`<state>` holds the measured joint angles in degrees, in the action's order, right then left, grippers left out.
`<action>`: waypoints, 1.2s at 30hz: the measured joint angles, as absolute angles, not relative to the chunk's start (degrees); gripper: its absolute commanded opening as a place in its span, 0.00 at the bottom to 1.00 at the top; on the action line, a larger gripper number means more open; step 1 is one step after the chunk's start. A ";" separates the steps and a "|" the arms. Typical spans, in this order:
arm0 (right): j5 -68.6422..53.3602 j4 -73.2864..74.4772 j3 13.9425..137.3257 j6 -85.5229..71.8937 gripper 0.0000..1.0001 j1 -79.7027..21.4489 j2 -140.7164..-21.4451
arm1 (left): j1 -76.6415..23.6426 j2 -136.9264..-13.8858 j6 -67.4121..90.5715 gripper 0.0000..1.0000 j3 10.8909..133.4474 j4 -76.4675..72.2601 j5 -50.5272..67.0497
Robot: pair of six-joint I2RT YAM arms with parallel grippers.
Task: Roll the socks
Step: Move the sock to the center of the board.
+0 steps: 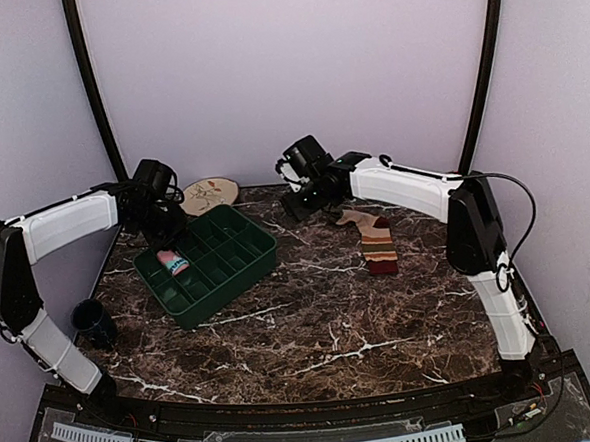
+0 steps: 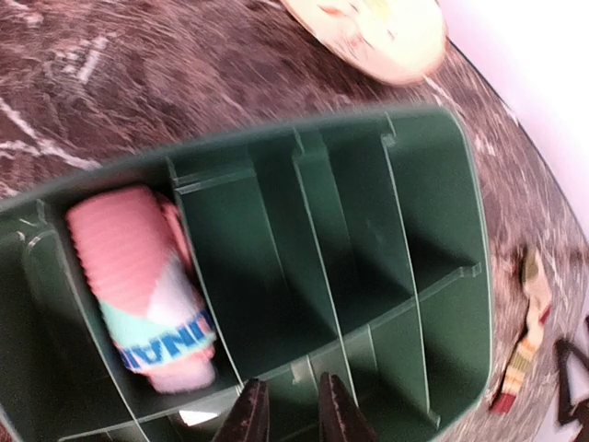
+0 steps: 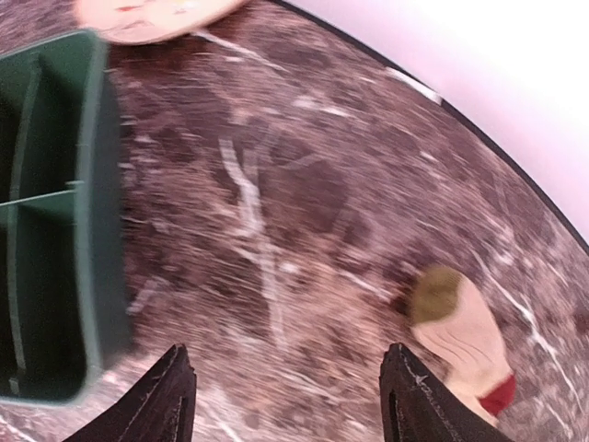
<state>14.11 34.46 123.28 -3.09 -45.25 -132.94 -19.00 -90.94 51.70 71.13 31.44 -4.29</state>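
We see a rolled pink sock (image 2: 143, 285) lying in a left compartment of the green tray (image 1: 240, 265). The striped sock (image 1: 374, 240) lies flat at far right. Our left gripper (image 2: 293, 414) is nearly closed, empty; our right gripper (image 3: 290, 401) gapes wide.

A lab test booth: plain lilac walls (image 1: 286, 71) enclosing a marble-patterned table (image 1: 332, 329).

Worktop (image 1: 331, 319) is looking like polished dark marble, white veins running through, slightly glossy. Green tray (image 1: 240, 267) is showing as smooth moulded plastic, faint sheen. Pink sock (image 2: 143, 285) is reading as ribbed knit cloth, matt; striped sock (image 1: 374, 242) as soft knit too. Arm shells are appearing as white matt plastic.
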 measured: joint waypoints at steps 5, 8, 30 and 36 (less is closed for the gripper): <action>17.50 36.51 116.14 -4.78 0.69 -40.07 -126.34 | -22.57 -86.00 45.80 0.27 64.10 26.96 -2.04; 18.92 36.91 110.43 -5.45 0.72 -37.47 -122.67 | -25.34 -82.46 41.58 0.28 60.16 24.29 -1.15; 19.97 39.97 84.84 -10.70 0.71 -32.08 -115.72 | -46.39 -94.56 17.28 0.32 65.12 20.75 -1.08; 19.73 39.94 84.09 -12.34 0.70 -30.83 -115.74 | -47.62 -97.56 15.66 0.32 66.43 20.67 -1.08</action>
<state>19.73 39.94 84.09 -12.34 -30.83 -115.74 -47.62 -97.56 15.66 66.43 20.67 -1.08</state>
